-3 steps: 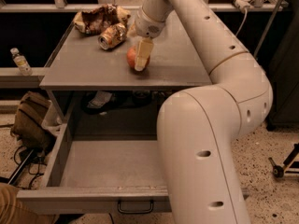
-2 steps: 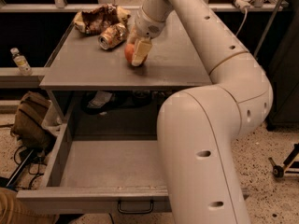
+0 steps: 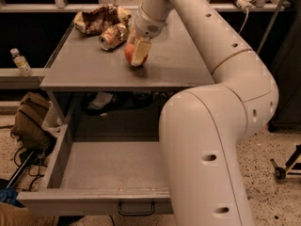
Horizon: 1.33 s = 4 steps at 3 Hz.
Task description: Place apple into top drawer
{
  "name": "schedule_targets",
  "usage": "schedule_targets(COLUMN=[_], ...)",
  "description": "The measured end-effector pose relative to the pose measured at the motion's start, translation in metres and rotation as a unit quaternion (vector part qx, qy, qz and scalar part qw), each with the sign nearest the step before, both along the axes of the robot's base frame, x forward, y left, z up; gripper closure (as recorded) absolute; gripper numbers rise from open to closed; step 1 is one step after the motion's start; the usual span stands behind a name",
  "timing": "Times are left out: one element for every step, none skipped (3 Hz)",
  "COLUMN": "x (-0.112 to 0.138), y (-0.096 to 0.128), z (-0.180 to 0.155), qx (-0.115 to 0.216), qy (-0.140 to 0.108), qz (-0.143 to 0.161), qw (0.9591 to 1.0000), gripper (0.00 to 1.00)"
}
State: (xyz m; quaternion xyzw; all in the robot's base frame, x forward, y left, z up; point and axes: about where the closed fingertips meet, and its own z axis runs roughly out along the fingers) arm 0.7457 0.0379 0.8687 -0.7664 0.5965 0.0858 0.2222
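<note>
The red-orange apple point(image 3: 129, 53) is at the middle of the grey table top point(image 3: 94, 74). My gripper point(image 3: 136, 51) reaches down from the big white arm and is shut on the apple. One pale finger point(image 3: 140, 52) covers the apple's right side. Whether the apple touches the table I cannot tell. The top drawer point(image 3: 94, 202) is pulled fully open below the table, with its dark bar handle point(image 3: 136, 207) at the front. Its grey floor is bare.
A crushed metallic can point(image 3: 113, 36) lies just left of and behind the apple, and a crumpled brown bag point(image 3: 99, 18) lies behind that. My white arm point(image 3: 211, 140) covers the drawer's right side. A water bottle point(image 3: 21, 62) and a brown bag point(image 3: 30, 121) are at the left.
The gripper has shifted a little left and toward the back of the table. More of the apple now shows at the left of the finger.
</note>
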Motion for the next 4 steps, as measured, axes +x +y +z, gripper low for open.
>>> schedule_targets(x=[-0.029, -0.029, -0.029, -0.044], y=[0.016, 0.016, 0.016, 0.018], z=[0.006, 0.006, 0.005, -0.004], qx=[-0.016, -0.016, -0.017, -0.026], qy=[0.010, 0.010, 0.010, 0.005], qz=[0.000, 0.000, 0.000, 0.005], qw=[0.9998, 0.9998, 0.9998, 0.9996], gripper=[1.00, 1.00, 1.00, 1.00])
